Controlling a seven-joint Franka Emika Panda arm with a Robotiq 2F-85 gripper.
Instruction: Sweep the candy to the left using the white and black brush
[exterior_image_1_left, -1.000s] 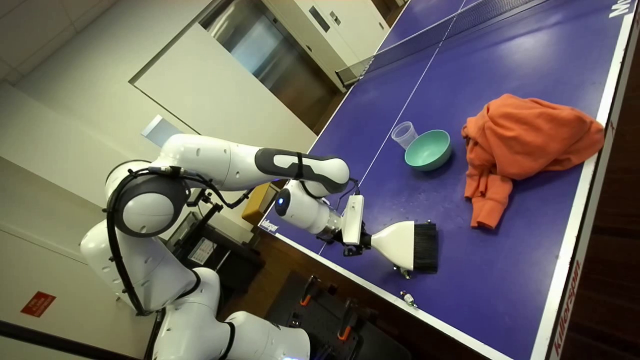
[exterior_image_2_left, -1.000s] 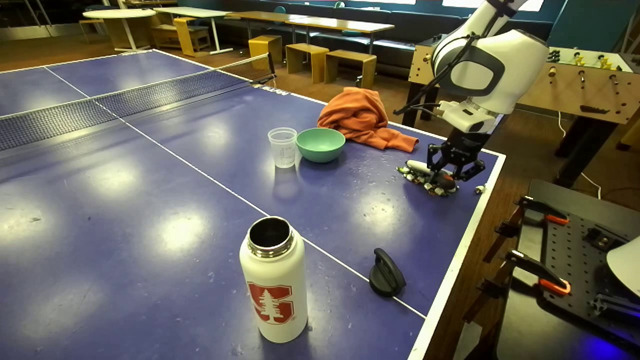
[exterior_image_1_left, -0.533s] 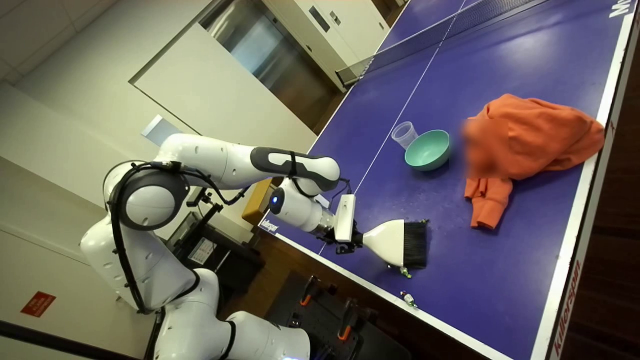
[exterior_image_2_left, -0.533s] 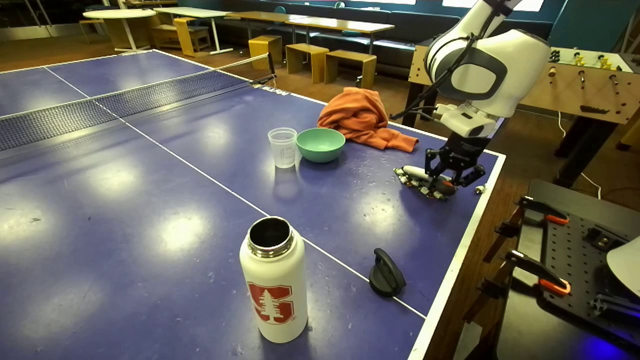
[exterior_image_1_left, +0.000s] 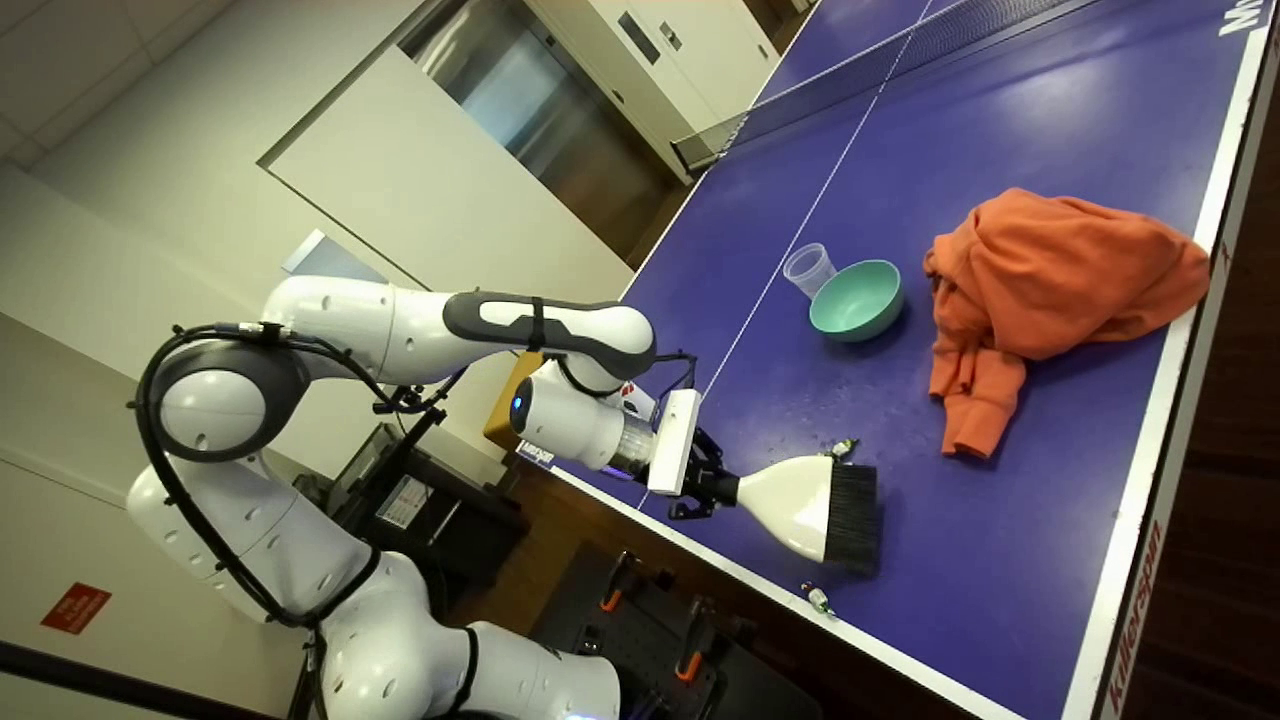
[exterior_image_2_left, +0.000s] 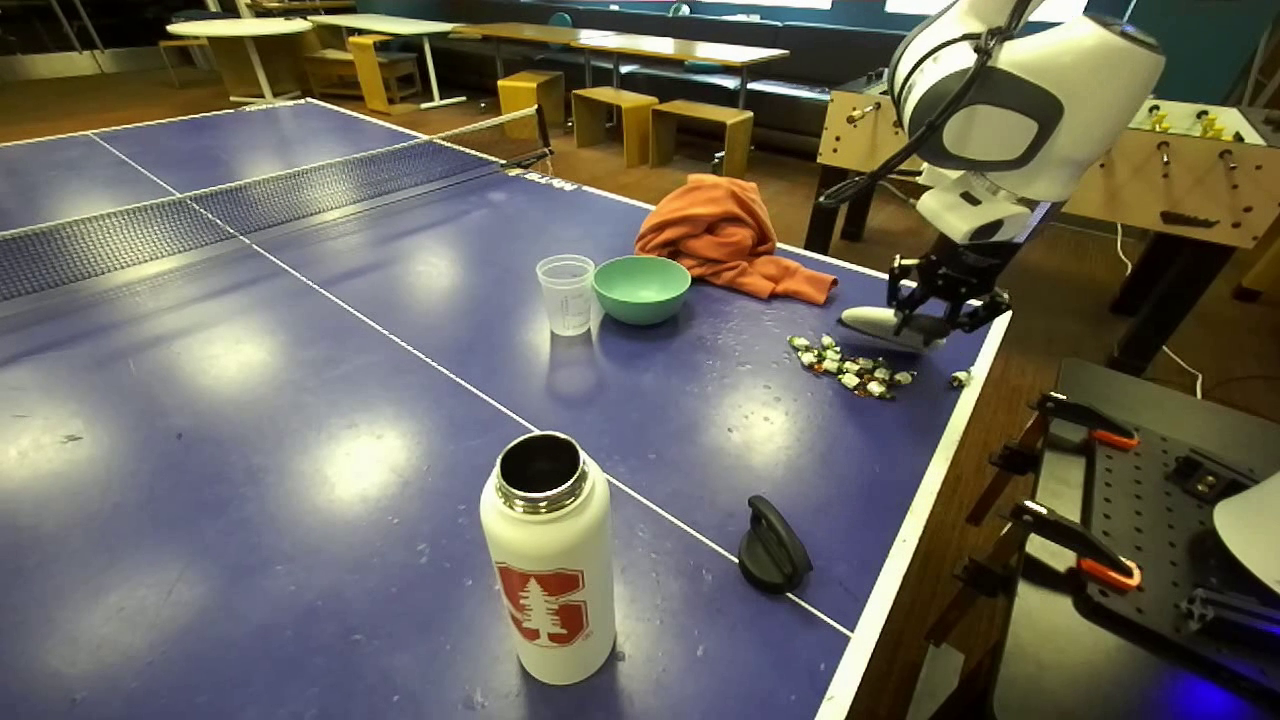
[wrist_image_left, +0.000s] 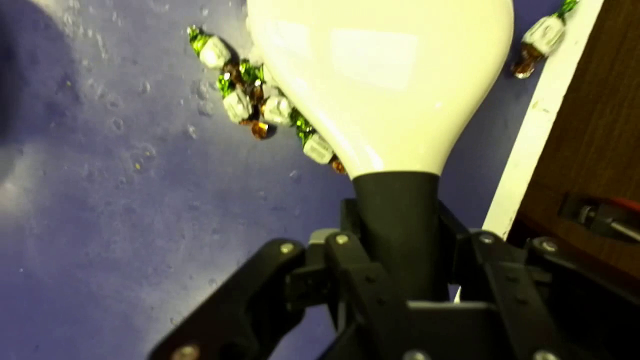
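Wrist view: the black handle (wrist_image_left: 397, 212) of the brush (wrist_image_left: 390, 110) is clamped between the fingers (wrist_image_left: 452, 240), and part of the candy (exterior_image_2_left: 855, 368) is hidden by the white head (exterior_image_1_left: 785, 505). In an exterior view the candy is found in a loose cluster on the bench (exterior_image_2_left: 680, 420), near the brush. Whether the bench is touched by the bristles (exterior_image_1_left: 853, 525) cannot be told.

If the brush is pressed straight down, pieces below the head may be pinned or scattered, not pushed. If it is carried too high, they are likely to be skipped over. A stray piece (exterior_image_1_left: 818, 598) is seen at the bench's edge, apart from the cluster and, in the wrist view, on the opposite side of the head; it could be missed by the stroke, or be knocked over the edge if the brush is swung out that way. Under drag, the handle might be twisted within the fingers, and the bristles tilted. If the stroke is made too long inward, the teal bowl (exterior_image_2_left: 642, 300) might be bumped.
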